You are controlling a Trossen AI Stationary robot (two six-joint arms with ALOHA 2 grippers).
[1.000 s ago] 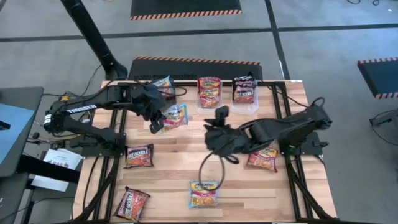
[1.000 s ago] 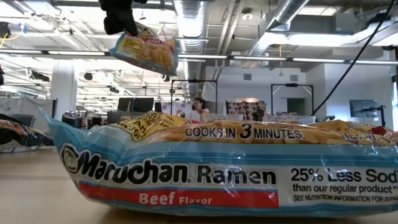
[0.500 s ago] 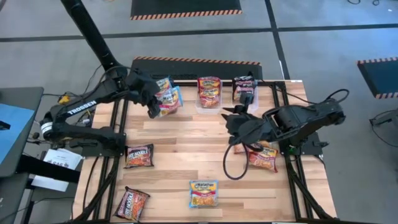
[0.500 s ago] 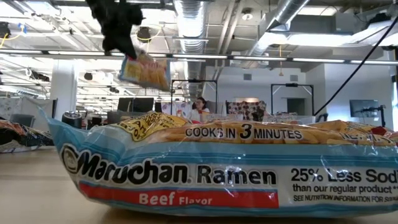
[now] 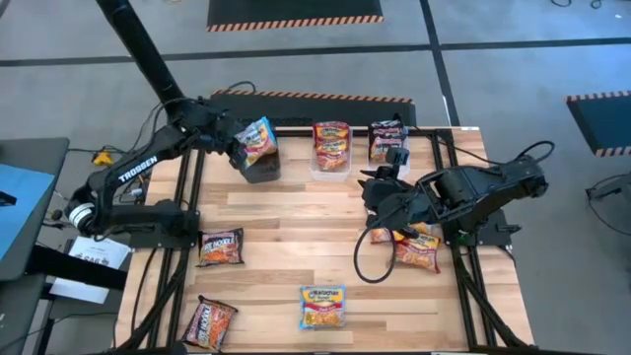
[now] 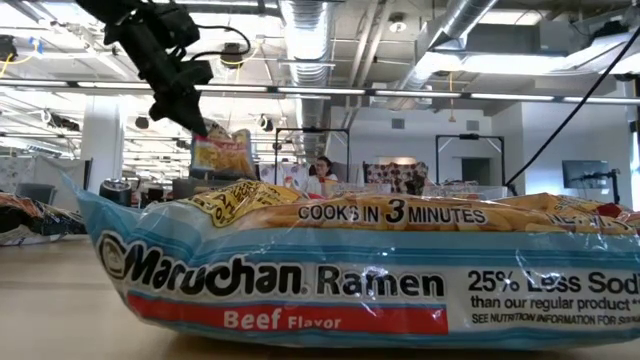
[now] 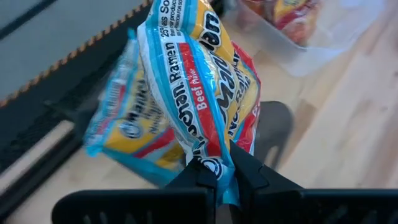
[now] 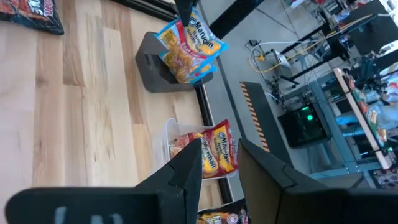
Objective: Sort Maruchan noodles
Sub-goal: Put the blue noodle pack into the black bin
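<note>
Left end effector [image 5: 244, 150] pinched on light blue/yellow Maruchan beef packet [image 5: 258, 139], held over black bin [image 5: 261, 168] at tabletop [image 5: 296, 237] 11 o'clock. Right end effector [image 5: 371, 187] at 3 o'clock, fingers parted, holding nothing. Red/orange packets [image 5: 331, 141] in clear bin [image 5: 317, 168], 12 o'clock.

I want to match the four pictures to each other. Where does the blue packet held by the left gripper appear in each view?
High view: blue packet upper left, over the black bin.
Low view: upper left, hanging from the left gripper, behind the near packet.
Left wrist view: centre, pinched between the fingers.
Right wrist view: top centre, above the black bin.
Shared landmark: the black bin.
</note>
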